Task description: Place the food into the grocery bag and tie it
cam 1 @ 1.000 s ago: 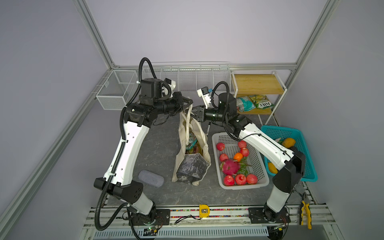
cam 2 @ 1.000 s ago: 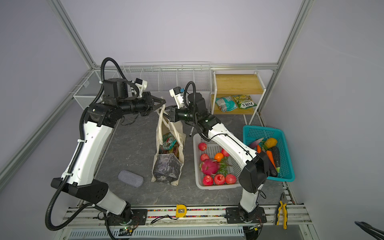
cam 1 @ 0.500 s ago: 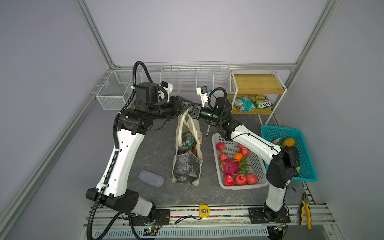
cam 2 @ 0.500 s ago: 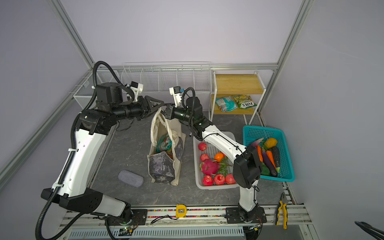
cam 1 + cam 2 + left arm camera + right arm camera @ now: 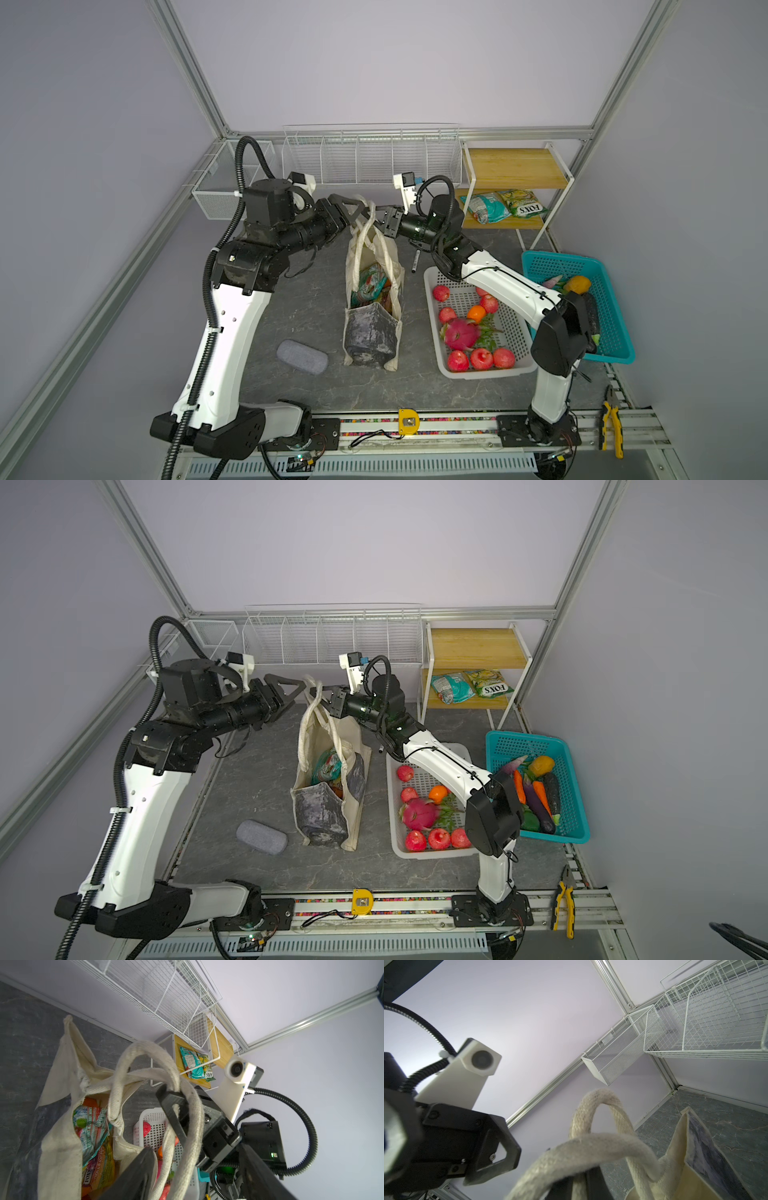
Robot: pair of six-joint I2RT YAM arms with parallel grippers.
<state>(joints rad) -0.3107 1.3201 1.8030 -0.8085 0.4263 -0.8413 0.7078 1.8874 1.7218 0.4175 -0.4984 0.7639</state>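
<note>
You're tying: the grocery bag [image 5: 370,336], snack packets [image 5: 368,280] inside, stands mid-table. At 9 o'clock of the handles [image 5: 145,1047] your left gripper [image 5: 360,214] gapes empty; at 3 o'clock your right gripper [image 5: 377,221] is closed, a handle hooked round it. Next probably calls for pinching the loose loop

Both top views look down from high over the worktop [image 5: 307,324] front edge — nearly one scene. The wrist cameras [image 5: 235,1069] face each other, close, across the grocery bag [image 5: 60,1147] handles [image 5: 115,1084].
</note>
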